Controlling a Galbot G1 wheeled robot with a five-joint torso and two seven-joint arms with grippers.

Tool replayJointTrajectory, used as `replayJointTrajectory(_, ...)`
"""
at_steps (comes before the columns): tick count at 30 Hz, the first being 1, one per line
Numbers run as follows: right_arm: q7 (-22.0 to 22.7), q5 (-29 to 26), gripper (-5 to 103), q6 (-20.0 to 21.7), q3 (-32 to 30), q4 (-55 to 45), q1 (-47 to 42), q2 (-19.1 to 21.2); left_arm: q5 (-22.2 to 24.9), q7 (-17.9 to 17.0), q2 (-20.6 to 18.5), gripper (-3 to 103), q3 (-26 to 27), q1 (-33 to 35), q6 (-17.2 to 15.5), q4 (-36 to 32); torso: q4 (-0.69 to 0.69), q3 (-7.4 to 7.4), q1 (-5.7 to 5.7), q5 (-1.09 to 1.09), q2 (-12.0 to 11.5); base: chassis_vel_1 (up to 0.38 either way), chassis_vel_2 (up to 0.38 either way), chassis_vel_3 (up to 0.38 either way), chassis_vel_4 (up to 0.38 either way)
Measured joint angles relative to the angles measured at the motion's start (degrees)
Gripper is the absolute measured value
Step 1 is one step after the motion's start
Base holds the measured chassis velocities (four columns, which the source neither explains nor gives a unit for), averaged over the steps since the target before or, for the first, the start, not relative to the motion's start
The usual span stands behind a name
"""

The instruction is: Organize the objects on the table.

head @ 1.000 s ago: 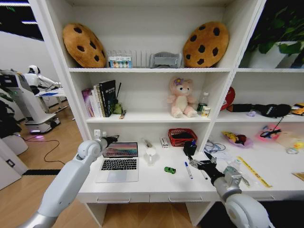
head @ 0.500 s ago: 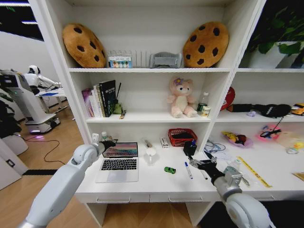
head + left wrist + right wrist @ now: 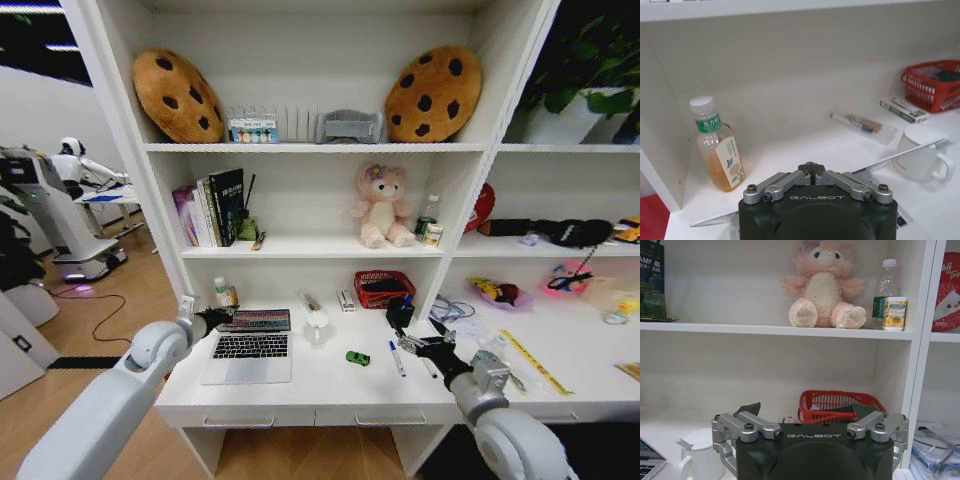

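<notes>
Left tool [image 3: 222, 319] shut, pushing on laptop [image 3: 250, 345] lid, lid half lowered. Right tool [image 3: 420, 346] spread, idle over surface [image 3: 330, 385]. Toy car [image 3: 357, 357], pens [image 3: 397, 358] unsorted.

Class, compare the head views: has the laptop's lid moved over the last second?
Yes. The laptop lid has tipped down toward its keyboard, its top edge dropping away from the shelf unit back wall, with the left gripper shut and pushing on that edge.
</notes>
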State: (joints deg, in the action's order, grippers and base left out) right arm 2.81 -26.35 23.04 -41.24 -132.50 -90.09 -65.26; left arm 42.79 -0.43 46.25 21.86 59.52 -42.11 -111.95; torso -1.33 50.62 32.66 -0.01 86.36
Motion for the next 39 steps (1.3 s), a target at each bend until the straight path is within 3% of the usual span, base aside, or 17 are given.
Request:
replayJointTrajectory(2, -0.1, 0.4, 100, 0.0, 0.3, -0.4, -0.3, -0.3, -3.3, 1.9, -0.6, 0, 2.0, 4.8, 0.0, -2.6, 0.0, 0.0, 0.0, 0.0, 0.0, 0.0, 0.0, 0.0, 0.0)
replayJointTrajectory(9, -0.1, 1.0, 100, 0.0, 0.3, -1.5, -1.3, -0.9, -3.3, 2.5, -1.2, 0, 6.2, 9.8, 0.0, -7.6, 0.01, 0.0, -0.01, 0.01, 0.0, 0.0, 0.0, 0.0, 0.0)
replayJointTrajectory(17, -0.2, 2.3, 100, -0.1, 0.5, -2.9, -2.7, -1.8, 2.0, 0.5, -0.1, 0, 6.9, 2.1, 0.0, -4.6, -0.02, 0.0, 0.0, 0.01, 0.0, 0.0, 0.0, 0.0, 0.0)
replayJointTrajectory(29, -0.1, 2.2, 100, -0.7, -0.7, -3.4, -3.4, -1.6, 1.3, 0.5, 1.9, 0, 2.1, -0.8, 0.0, -1.4, -0.02, 0.0, 0.0, 0.02, 0.0, 0.0, 0.0, 0.0, 0.0)
replayJointTrajectory(32, 0.0, 2.2, 100, -0.8, -0.7, -3.3, -3.2, -1.8, -0.1, 0.8, 1.9, 0, 1.7, 1.2, 0.0, -2.0, -0.01, 0.01, 0.0, 0.01, 0.0, 0.0, 0.0, 0.0, 0.0)
replayJointTrajectory(35, 0.0, 2.2, 100, -0.8, -0.1, -2.7, -2.9, -2.5, -5.9, 3.1, 1.0, 0, 2.5, 7.4, 0.5, -3.8, 0.0, 0.0, 0.0, 0.01, 0.0, 0.0, 0.0, 0.0, 0.0)
replayJointTrajectory(39, -0.1, 2.5, 100, -0.9, 0.3, -2.2, -2.6, -2.8, -8.4, 4.3, 0.7, 0, 3.1, 10.5, 1.0, -4.5, 0.0, 0.0, 0.0, 0.01, 0.0, 0.0, 0.0, 0.0, 0.0)
